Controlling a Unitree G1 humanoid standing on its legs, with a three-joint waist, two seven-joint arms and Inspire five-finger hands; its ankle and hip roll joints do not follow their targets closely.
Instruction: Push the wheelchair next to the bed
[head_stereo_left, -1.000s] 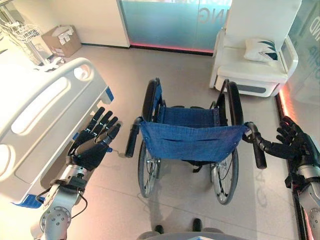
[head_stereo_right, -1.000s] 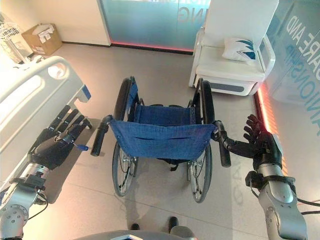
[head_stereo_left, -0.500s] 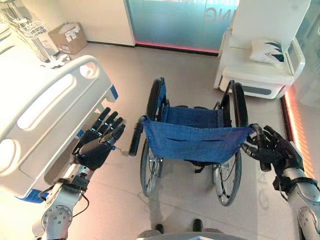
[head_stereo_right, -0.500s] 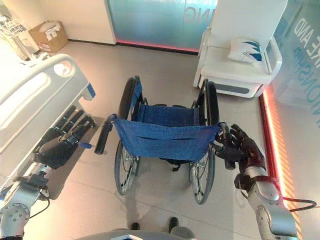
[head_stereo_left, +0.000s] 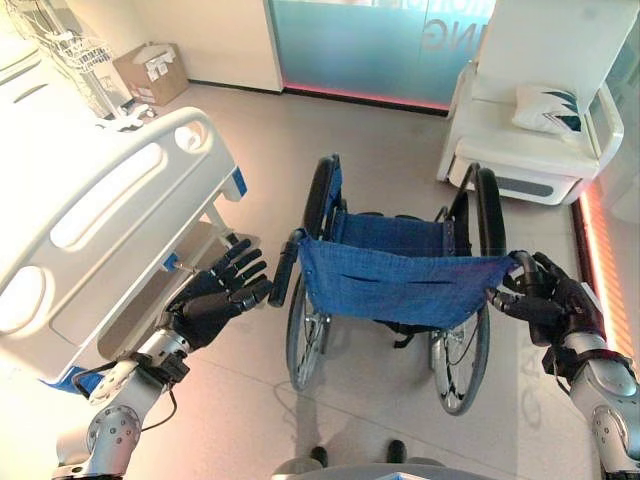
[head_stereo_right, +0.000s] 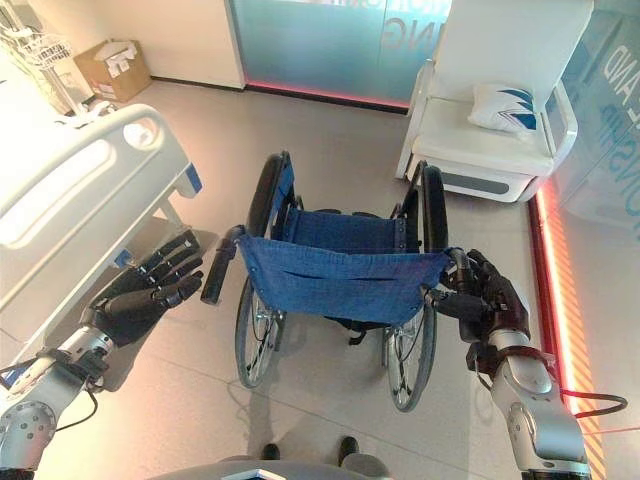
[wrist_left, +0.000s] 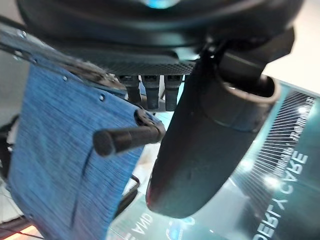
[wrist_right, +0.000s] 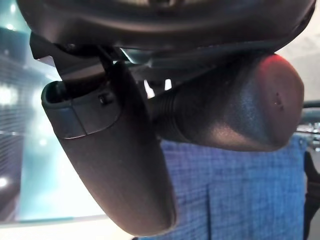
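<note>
Wheelchair (head_stereo_left: 400, 285), bed (head_stereo_left: 90, 220): apart, push not begun.
Right hand (head_stereo_right: 487, 303) curled round right push handle; left hand (head_stereo_left: 218, 298) spread, short of left handle (head_stereo_left: 284, 268).

One wheelchair (head_stereo_left: 400, 280) with a blue fabric back stands in the middle of the floor. It has two large wheels, one on each side, and two black push handles, the left handle (head_stereo_left: 283, 268) and the right handle (head_stereo_right: 455, 282). One white hospital bed (head_stereo_left: 90, 230) stands to the left. One white armchair (head_stereo_left: 540, 120) is at the far right, with one patterned cushion (head_stereo_left: 548, 108) on its seat. One cardboard box (head_stereo_left: 150, 72) sits by the far wall. Two robot hands appear: the left hand (head_stereo_left: 215, 300) and the right hand (head_stereo_left: 555, 305).
</note>
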